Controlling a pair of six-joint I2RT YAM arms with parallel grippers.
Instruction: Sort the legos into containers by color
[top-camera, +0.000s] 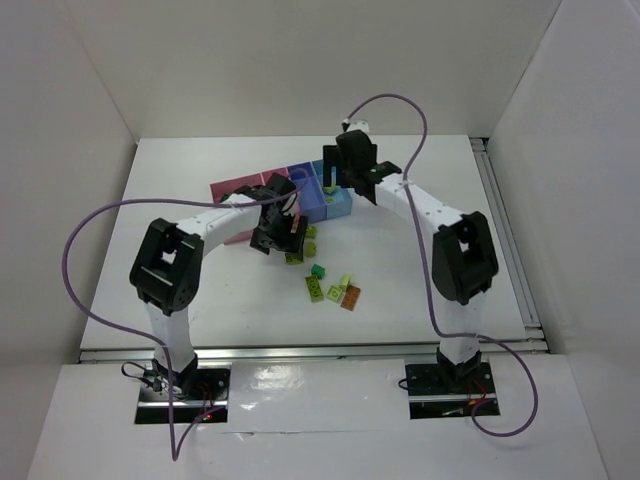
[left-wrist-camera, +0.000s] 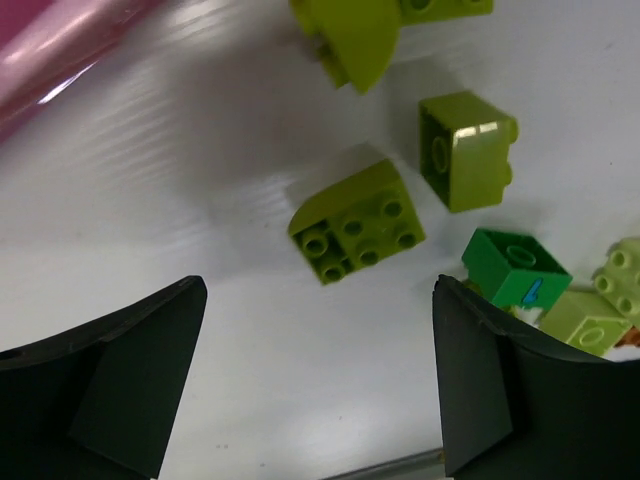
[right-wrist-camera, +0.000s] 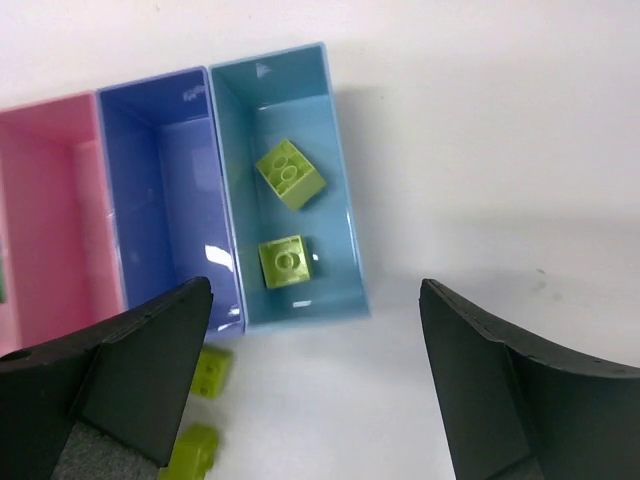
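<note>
The containers stand in a joined row at the back: pink bins (top-camera: 240, 187), a darker blue bin (top-camera: 303, 185) and a light blue bin (top-camera: 340, 203). My right gripper (right-wrist-camera: 315, 390) is open and empty above the light blue bin (right-wrist-camera: 347, 225), which holds two yellow-green legos (right-wrist-camera: 290, 174) (right-wrist-camera: 284, 262). The darker blue bin (right-wrist-camera: 160, 180) looks empty. My left gripper (left-wrist-camera: 320, 390) is open and empty, low over the table just short of a yellow-green brick (left-wrist-camera: 357, 222). Near it lie another yellow-green brick (left-wrist-camera: 465, 150) and a dark green brick (left-wrist-camera: 515, 265).
More loose legos lie in front of the bins: a green one (top-camera: 318, 270), three yellow-green ones (top-camera: 315, 290) and an orange-brown one (top-camera: 350, 297). Two yellow-green bricks (right-wrist-camera: 210, 370) lie just outside the darker blue bin. White walls enclose the table.
</note>
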